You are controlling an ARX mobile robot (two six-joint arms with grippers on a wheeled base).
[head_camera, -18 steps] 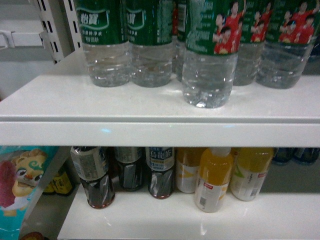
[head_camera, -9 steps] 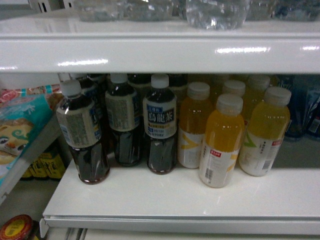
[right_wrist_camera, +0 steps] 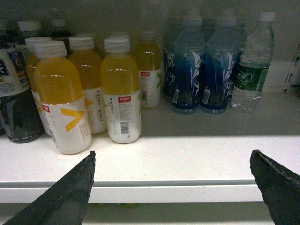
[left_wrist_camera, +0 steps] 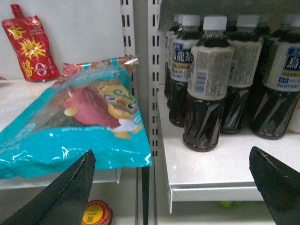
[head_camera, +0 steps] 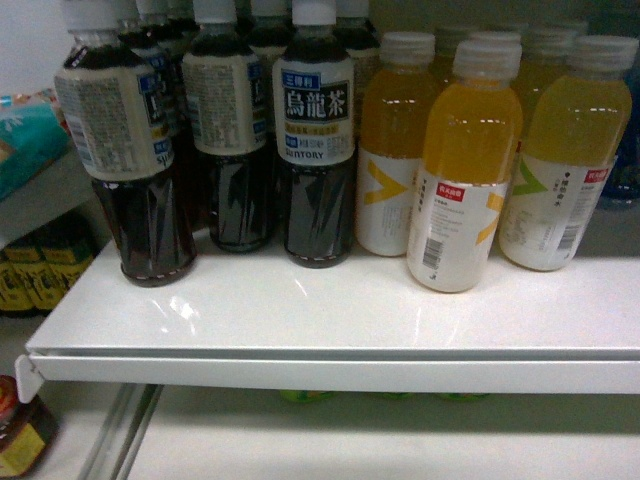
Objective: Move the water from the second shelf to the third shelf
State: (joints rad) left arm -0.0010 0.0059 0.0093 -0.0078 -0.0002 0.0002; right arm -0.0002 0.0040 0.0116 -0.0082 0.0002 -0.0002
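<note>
Shelf stock, one tier: white shelf (head_camera: 330,335) carrying dark oolong tea bottles (head_camera: 315,150) with cream and blue labels at left, orange juice bottles (head_camera: 465,170) with white caps at centre, both in rows running to the back. Right wrist view adds blue-labelled drink bottles (right_wrist_camera: 204,75) further right, and beside them, at the far right near the upright, one water bottle (right_wrist_camera: 251,65): clear, ribbed, green wrap label, standing upright, just beside the blue row; contact not determinable. Adjacent bay, left wrist view: teal snack bag (left_wrist_camera: 75,126) lying on a lower shelf, red pouch (left_wrist_camera: 30,47) behind it. Left gripper (left_wrist_camera: 173,187): fingers spread wide, nothing between them. Right gripper (right_wrist_camera: 171,187): likewise spread wide, empty, facing the juice rows, water bottle off to its right. Handling estimate: bottle appears full, so moderately heavy; thin ribbed wall likely yields under squeeze; smooth label film may slip. Best hold judged at mid-body across the label band, where the section is straight, with moderate pressure, keeping it upright.
</note>
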